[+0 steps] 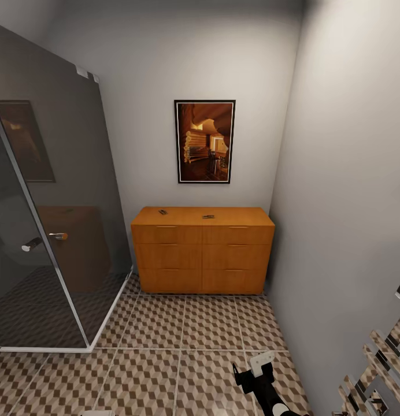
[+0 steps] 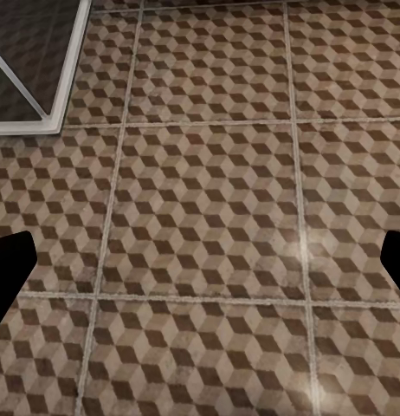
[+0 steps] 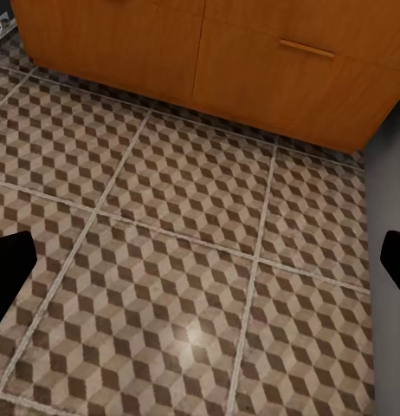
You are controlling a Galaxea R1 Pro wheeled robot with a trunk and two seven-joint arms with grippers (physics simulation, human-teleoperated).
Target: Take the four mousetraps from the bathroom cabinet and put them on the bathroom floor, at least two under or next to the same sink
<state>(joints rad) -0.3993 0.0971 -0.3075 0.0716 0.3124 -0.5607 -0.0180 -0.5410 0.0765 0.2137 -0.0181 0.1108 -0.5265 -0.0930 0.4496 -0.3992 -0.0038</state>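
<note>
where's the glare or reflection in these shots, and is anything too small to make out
Head view: the dark glass shower wall mirrors the cabinet; two small items on the cabinet top are too tiny to identify. Left wrist view: a pale sheen streak on the floor tiles. Right wrist view: a soft bright spot on the tiles.

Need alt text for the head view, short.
An orange-brown cabinet stands against the far wall with two small mousetraps on top, a framed picture above. Glass shower at left, cube-patterned floor; right gripper low in front.
</note>
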